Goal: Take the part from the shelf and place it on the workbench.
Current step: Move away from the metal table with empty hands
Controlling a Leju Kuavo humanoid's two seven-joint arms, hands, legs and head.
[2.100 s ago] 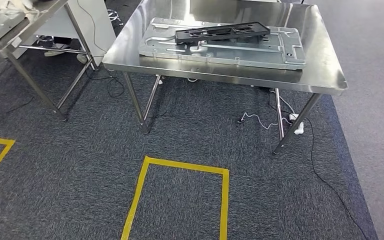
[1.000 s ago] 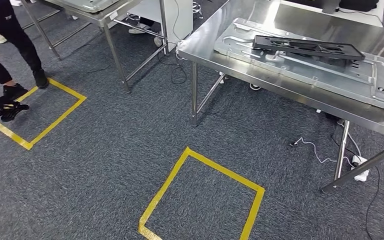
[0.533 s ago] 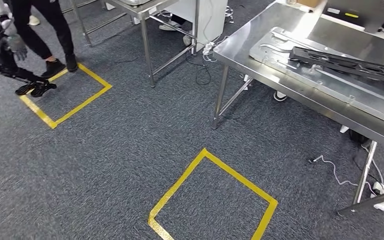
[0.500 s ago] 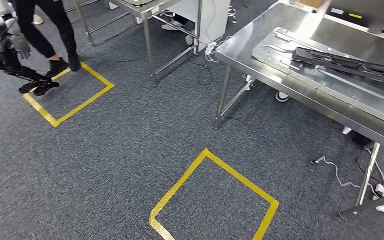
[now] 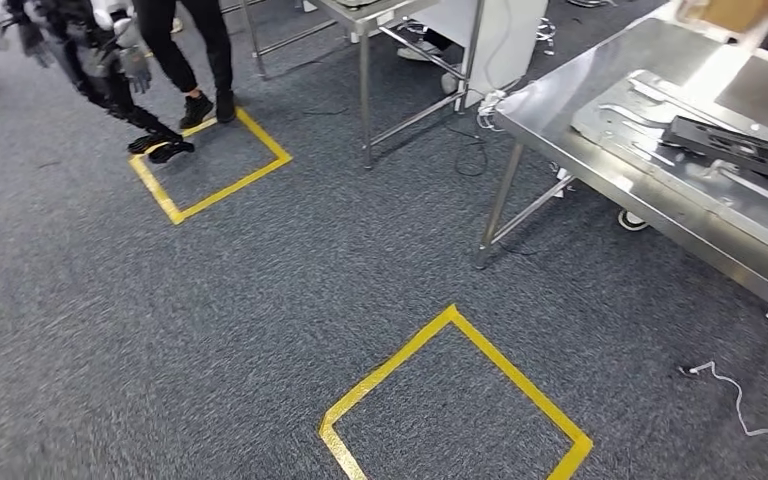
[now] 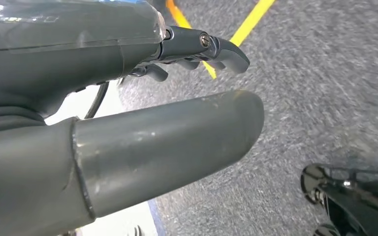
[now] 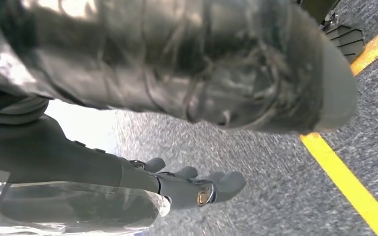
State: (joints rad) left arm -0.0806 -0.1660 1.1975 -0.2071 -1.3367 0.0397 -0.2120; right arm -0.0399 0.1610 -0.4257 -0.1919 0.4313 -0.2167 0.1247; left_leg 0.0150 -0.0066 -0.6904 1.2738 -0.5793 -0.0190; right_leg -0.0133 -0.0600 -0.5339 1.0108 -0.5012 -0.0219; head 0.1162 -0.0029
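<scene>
The steel workbench (image 5: 560,125) stands at the right, bearing a grey metal panel (image 5: 650,130) near its front edge, with a black part (image 5: 740,148) lying on top of that panel. No shelf can be made out, so whether this black piece is the task's part cannot be told. A person (image 5: 185,50) stands by a yellow floor square (image 5: 210,155) at the far left; walking that way risks a collision. The left hand (image 6: 128,113) and right hand (image 7: 177,187) both hang over carpet, fingers loosely extended, holding nothing.
</scene>
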